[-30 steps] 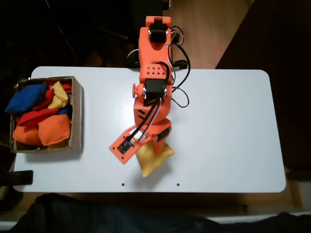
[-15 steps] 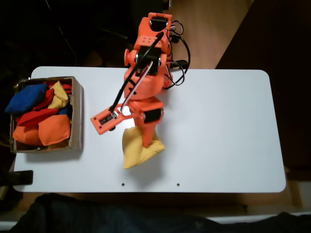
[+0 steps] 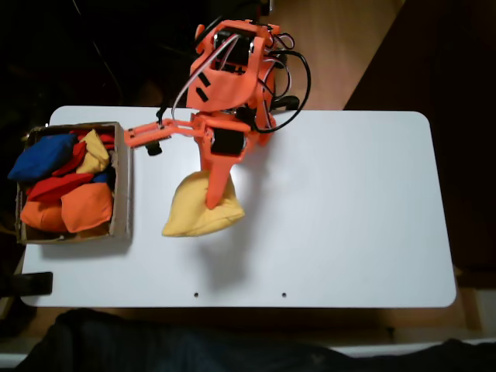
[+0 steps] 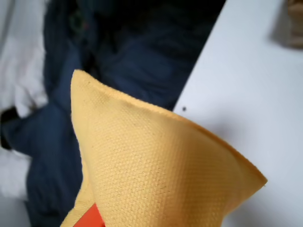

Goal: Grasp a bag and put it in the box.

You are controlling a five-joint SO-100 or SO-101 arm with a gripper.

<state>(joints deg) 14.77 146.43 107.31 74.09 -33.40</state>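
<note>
Where hand (image 3: pixel 215 200) grips, bag (image 3: pixel 188 217) hangs below.

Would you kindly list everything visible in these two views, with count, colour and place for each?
bag: one, yellow, held up over the table right of the box in the fixed view; close up in the wrist view.
box: one, brown cardboard, at the table's left end in the fixed view.
bags in the box: several, blue, red, orange and one small yellow, piled to the rim; exact count unclear.
table: one, white, rounded corners.
floor: brown, beyond the table's far edge.
dark cloth: dark blue, past the table's edge in the wrist view.
cables: black, looped at the arm's base.
arm: one, orange, at the far table edge.
gripper: one, orange, closed on the bag.
</note>
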